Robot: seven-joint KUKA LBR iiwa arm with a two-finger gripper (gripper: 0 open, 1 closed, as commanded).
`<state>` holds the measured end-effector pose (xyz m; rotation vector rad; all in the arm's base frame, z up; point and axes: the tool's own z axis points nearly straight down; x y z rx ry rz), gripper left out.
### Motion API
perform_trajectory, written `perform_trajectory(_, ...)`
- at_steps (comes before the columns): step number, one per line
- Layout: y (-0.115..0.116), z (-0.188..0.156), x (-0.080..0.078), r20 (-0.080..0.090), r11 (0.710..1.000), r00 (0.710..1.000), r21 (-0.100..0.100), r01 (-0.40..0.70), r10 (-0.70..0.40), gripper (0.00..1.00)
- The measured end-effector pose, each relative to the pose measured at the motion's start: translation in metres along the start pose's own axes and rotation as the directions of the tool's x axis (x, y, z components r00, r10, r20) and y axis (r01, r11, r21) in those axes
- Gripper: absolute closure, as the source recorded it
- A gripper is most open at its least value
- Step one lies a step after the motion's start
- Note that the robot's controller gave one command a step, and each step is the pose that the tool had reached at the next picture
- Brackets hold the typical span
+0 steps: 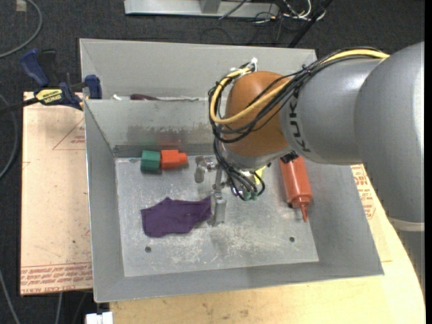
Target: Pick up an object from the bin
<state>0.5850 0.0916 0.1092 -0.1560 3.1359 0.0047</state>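
Bright, even overhead light. Soft sheen on grey arm (pixel 368 106) at 3 o'clock & orange wrist cover (pixel 253 113). Bin (pixel 162 121) back wall reflects faintly, approx 11 o'clock; shadows soft, under arm.

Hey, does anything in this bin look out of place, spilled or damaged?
Nothing looks damaged or spilled. The purple cloth lies crumpled mid-floor, the green block and orange block sit side by side by the back wall, and whitish scuffs mark the grey metal bin floor.
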Motion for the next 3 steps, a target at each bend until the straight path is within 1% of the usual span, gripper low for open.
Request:
perform_trajectory(1,0.001,0.038,0.014,0.007,0.999,0.999,0.002,0.049,-0.049,1.00)
perform_trajectory(2,0.001,0.038,0.014,0.007,0.999,0.999,0.002,0.048,-0.048,1.00)
perform_trajectory(3,0.007,-0.098,0.020,0.011,0.996,0.996,0.002,0.091,-0.091,1.00)
